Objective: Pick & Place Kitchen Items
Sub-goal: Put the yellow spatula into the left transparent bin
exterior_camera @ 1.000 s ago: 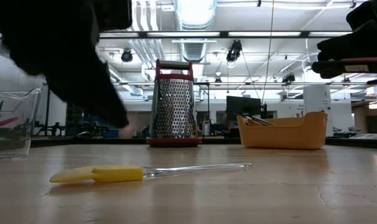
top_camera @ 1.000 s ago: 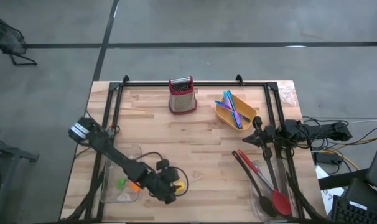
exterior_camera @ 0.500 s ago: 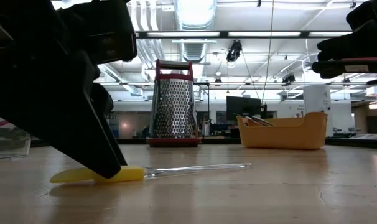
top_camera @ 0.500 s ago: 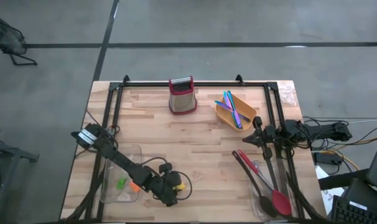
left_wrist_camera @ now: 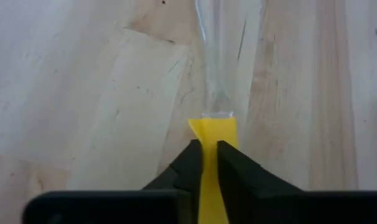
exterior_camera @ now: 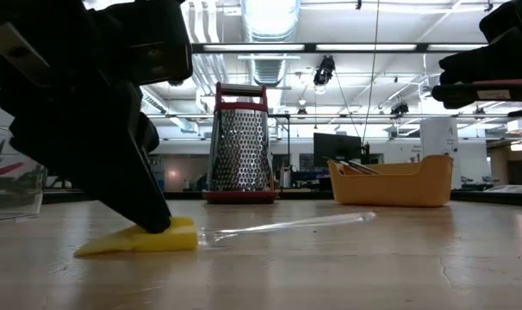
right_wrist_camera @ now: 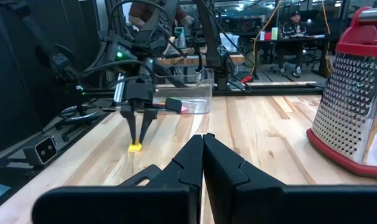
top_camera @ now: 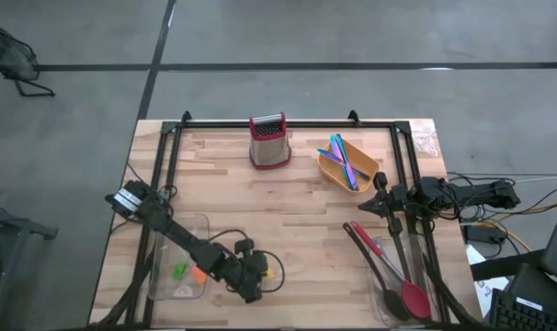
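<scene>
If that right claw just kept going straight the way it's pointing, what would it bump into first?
Probably nothing on the table: the shut right gripper points over bare wood towards the left gripper on the yellow spatula, so likely that, though depth is unclear.

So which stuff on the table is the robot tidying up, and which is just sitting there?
Part of the job:
- yellow spatula, pinched by the left gripper
- black spoons and red spoon
- colored sticks
- small green and orange pieces in the clear tub

Just sitting there:
- grater
- orange bowl holding the sticks
- right gripper, shut, waiting
</scene>
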Controlling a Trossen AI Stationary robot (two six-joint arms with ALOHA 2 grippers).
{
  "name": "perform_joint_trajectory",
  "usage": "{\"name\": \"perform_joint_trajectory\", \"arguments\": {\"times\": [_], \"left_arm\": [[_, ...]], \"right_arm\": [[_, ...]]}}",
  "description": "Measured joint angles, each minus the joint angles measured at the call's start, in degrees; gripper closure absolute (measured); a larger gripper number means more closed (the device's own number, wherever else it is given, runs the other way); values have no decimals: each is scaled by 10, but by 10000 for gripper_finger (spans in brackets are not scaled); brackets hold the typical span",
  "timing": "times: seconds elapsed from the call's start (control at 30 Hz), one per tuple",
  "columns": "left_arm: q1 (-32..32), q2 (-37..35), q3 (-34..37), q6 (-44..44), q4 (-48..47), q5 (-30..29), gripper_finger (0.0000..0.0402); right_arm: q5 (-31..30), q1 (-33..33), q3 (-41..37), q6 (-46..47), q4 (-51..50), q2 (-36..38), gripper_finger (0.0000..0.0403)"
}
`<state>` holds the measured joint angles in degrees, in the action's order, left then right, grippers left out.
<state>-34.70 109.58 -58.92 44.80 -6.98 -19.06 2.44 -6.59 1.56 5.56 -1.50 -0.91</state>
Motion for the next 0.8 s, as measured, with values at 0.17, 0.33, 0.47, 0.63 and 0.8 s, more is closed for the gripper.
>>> {"name": "perform_joint_trajectory", "arguments": {"times": [0.17, 0.33, 0.47, 0.63, 0.8], "left_arm": [[4, -5, 1, -2, 4, 3, 395], [7, -12, -11, -25, 0, 8, 398], [8, -19, -26, -52, -2, 11, 400], [8, -38, -45, -87, -7, 20, 400], [11, -55, -66, -93, -72, -2, 401]], "right_arm": [[0, 0, 0, 0, 0, 0, 394], [0, 0, 0, 0, 0, 0, 394], [0, 0, 0, 0, 0, 0, 394], [0, 0, 0, 0, 0, 0, 394], [0, 0, 0, 0, 0, 0, 394]]}}
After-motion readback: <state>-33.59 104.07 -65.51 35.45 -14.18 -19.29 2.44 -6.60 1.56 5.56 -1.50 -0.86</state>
